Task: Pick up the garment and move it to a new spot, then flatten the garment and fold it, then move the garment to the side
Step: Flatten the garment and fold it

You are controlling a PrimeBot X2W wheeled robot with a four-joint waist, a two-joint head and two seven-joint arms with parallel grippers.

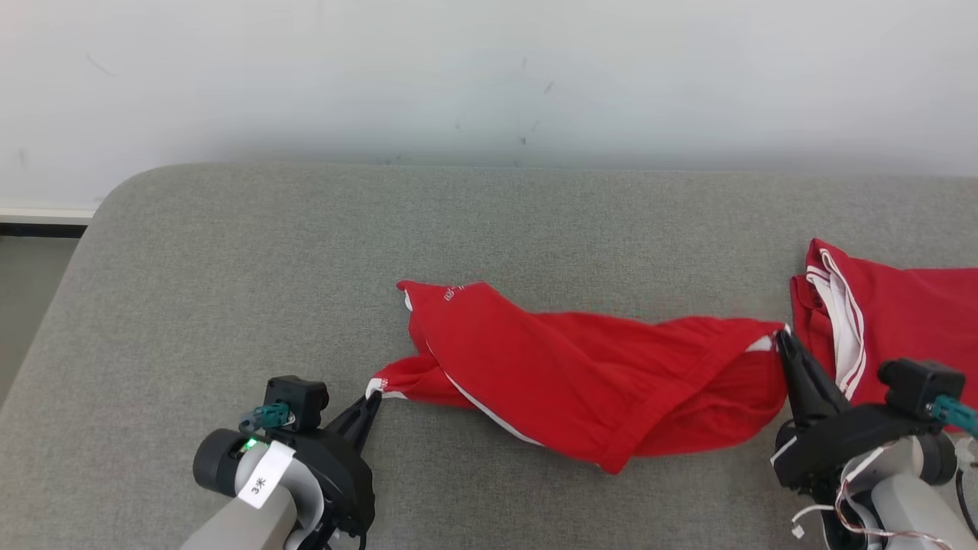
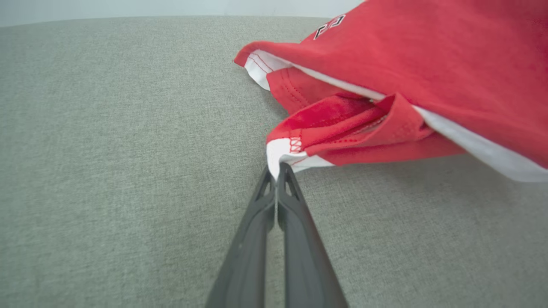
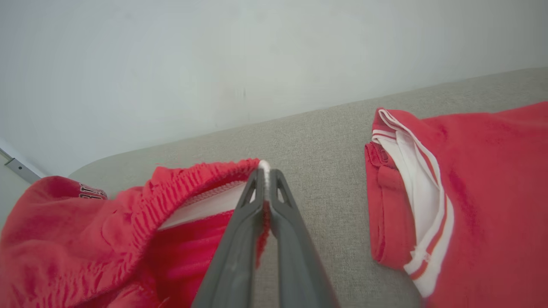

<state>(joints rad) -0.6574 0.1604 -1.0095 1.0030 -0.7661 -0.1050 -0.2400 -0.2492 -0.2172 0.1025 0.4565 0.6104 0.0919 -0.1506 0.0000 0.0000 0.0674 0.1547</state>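
Head view: red garment (image 1: 581,374) lies stretched out on grey cushion (image 1: 229,267), left gripper (image 1: 374,393) at its L corner, right gripper (image 1: 783,336) at its R end, 2nd red shirt (image 1: 901,321) just R of it. L wrist view: jaws together, clamped on garment's white hem corner. R wrist view: jaws clamped on garment's waistband edge.

A folded red top with white striped trim (image 1: 901,321) lies at the right edge of the grey fabric surface (image 1: 229,267); a white wall (image 1: 489,76) rises behind the far edge.
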